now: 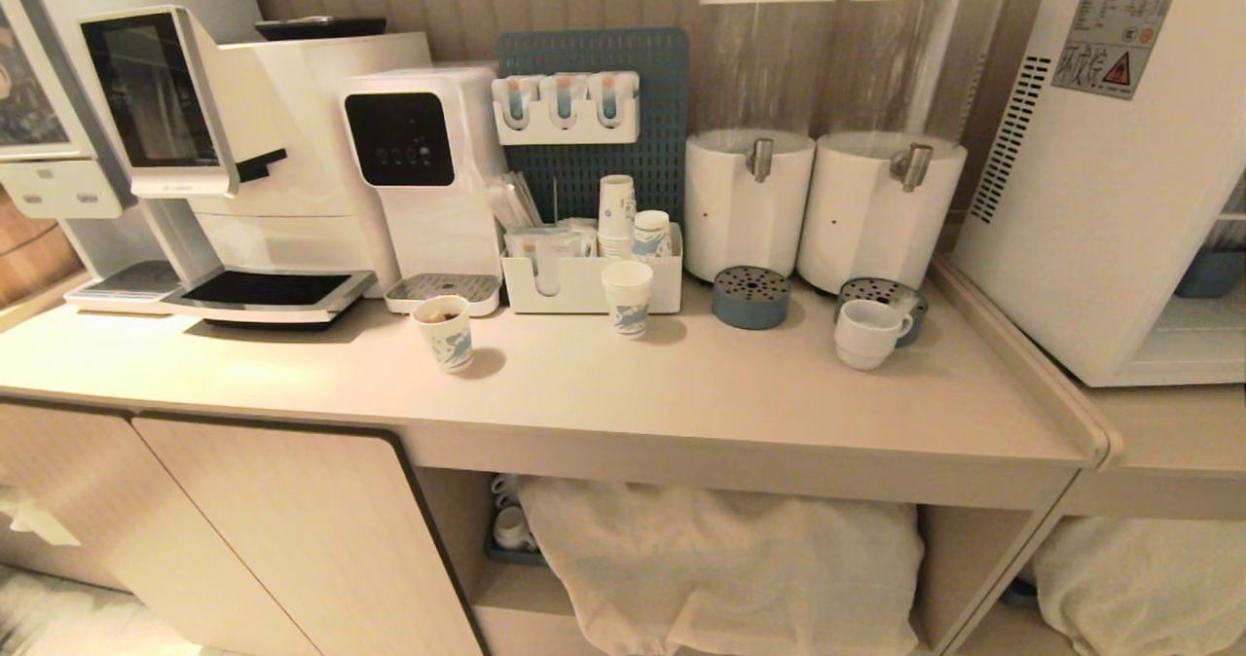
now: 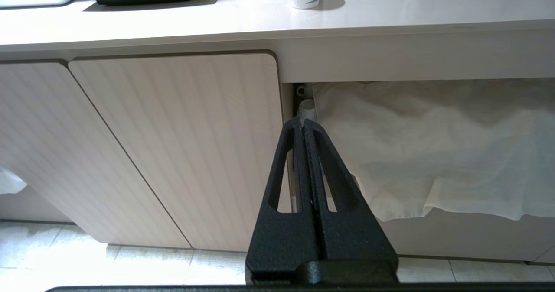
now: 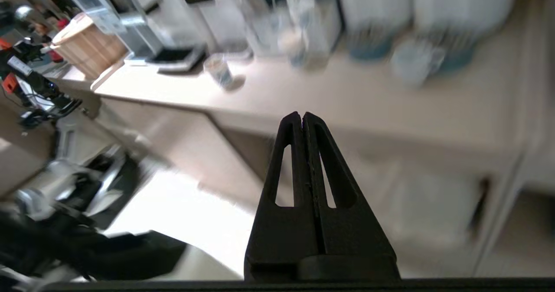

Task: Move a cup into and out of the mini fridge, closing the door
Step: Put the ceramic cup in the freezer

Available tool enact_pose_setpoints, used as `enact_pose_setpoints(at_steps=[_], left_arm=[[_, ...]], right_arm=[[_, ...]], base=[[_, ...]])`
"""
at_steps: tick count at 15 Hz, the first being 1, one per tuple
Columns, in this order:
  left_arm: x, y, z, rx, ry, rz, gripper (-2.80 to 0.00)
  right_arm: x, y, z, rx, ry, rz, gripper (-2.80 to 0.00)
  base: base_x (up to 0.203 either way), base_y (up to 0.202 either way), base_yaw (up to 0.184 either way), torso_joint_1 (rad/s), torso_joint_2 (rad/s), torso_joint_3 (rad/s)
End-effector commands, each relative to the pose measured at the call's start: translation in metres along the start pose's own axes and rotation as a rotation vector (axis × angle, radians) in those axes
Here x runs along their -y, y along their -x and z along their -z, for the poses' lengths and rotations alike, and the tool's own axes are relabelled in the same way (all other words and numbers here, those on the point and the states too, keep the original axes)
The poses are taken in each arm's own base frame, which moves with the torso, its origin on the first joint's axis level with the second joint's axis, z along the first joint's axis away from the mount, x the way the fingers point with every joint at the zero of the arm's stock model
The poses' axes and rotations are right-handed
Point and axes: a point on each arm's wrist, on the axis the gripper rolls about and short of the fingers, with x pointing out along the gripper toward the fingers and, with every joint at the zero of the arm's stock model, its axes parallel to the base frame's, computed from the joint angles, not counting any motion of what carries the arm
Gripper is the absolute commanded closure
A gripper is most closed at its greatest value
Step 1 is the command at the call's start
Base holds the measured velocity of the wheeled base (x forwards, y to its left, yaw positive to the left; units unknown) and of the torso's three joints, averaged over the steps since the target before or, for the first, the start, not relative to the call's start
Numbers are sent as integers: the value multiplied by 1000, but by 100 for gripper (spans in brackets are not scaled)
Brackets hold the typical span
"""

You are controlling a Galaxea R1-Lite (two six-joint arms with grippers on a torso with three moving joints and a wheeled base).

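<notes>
Right end effector: closed, empty — off the bench edge.
Left end effector: closed, parked low.
Cup: beside mini fridge — short reach.

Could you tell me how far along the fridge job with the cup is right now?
Nothing looks done: the cup sits on the counter by a blue drip tray, outside the mini fridge. Both the right gripper and left gripper are shut and empty in front of the counter. Every step remains.
</notes>
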Motion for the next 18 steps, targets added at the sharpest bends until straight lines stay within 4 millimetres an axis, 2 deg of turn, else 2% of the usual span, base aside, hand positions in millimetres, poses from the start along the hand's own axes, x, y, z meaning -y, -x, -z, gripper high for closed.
enact_pose_setpoints(at_steps=[1,3,5,7,8,9,12,13,16,18], left_arm=[[0,0,0,-1,-1,0,0],[0,0,0,-1,-1,0,0],[0,0,0,-1,-1,0,0],[0,0,0,-1,0,0,0],[0,0,0,-1,0,0,0],[0,0,0,-1,2,1,0],[0,0,0,-1,6,0,0],[0,0,0,-1,8,0,0],[0,-1,0,5,14,-2,0],[0,-1,1,13,12,-1,0]], right_arm=[[-11,-54,-12,-137,-60,36,0],[-17,-86,-16,-197,-137,99,0],[-13,-125,-19,-231,-213,230,0],[12,-154,-20,-260,-305,321,0],[27,-164,-17,-287,-314,307,0],[41,-174,-8,-325,-282,276,0],[92,-212,50,-409,-134,152,0],[107,-225,65,-363,-52,105,0],[152,-265,93,-90,236,-29,0],[181,-285,120,-85,279,-61,0]], base=[[0,0,0,0,0,0],[0,0,0,0,0,0],[0,0,0,0,0,0],[0,0,0,0,0,0],[0,0,0,0,0,0],[0,0,0,0,0,0],[0,0,0,0,0,0],[0,0,0,0,0,0],[0,0,0,0,0,0],[0,0,0,0,0,0]])
